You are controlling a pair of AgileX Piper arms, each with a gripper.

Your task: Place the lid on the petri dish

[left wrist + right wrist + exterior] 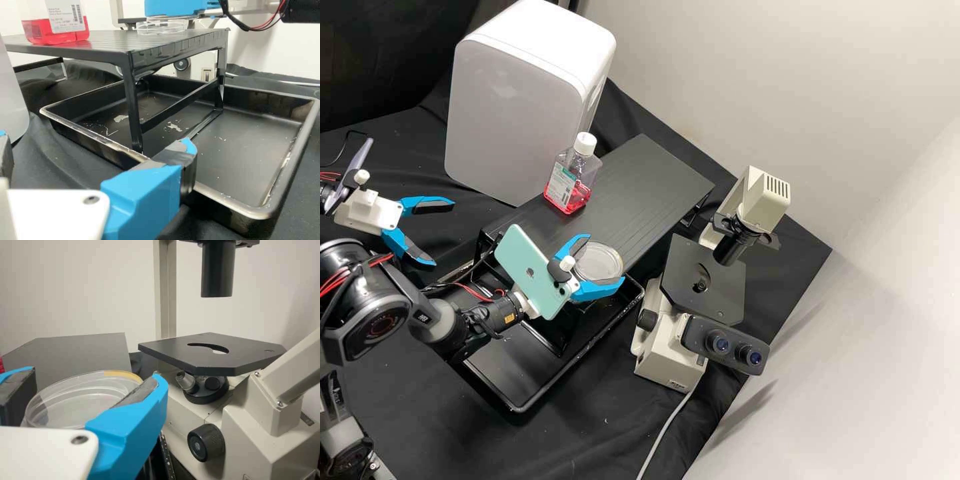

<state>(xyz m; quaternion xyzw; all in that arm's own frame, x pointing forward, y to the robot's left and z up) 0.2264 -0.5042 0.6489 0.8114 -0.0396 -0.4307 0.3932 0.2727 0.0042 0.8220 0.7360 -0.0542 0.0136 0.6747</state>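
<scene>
The clear round lid (599, 261) lies over the petri dish at the near corner of the black rack's top (633, 193); I cannot tell lid and dish apart. My right gripper (603, 260) is shut on the lid, one blue finger on each side. In the right wrist view the lid (75, 400) sits between the gripper's (90, 380) pads. The left wrist view has the dish (161, 26) on the rack top (115, 40), under the right gripper (175, 7). My left gripper (440, 232) stands open and holds nothing at the far left, low beside the tray (250, 207).
A flask of red liquid (570, 177) stands on the rack's far side. Behind it is a white box (520, 93). A microscope (707, 293) stands right of the rack, its stage (215, 350) close to the dish. The black tray (540, 393) lies under the rack.
</scene>
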